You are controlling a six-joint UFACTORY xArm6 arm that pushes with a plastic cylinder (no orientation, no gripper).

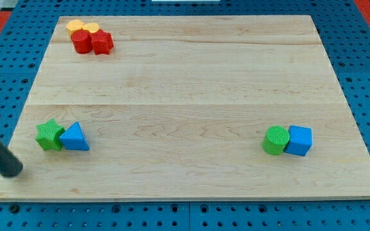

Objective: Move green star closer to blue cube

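The green star (49,135) lies near the board's left edge, touching a blue triangle (75,137) on its right. The blue cube (299,140) lies far across at the lower right, touching a green cylinder (276,140) on its left. My tip (15,172) is at the lower left corner of the board, below and to the left of the green star, a short gap apart from it.
A cluster at the top left holds a red cylinder (80,42), a red star-like block (101,42) and two yellow blocks (76,26) (92,28). The wooden board (191,83) lies on a blue pegboard table (365,38).
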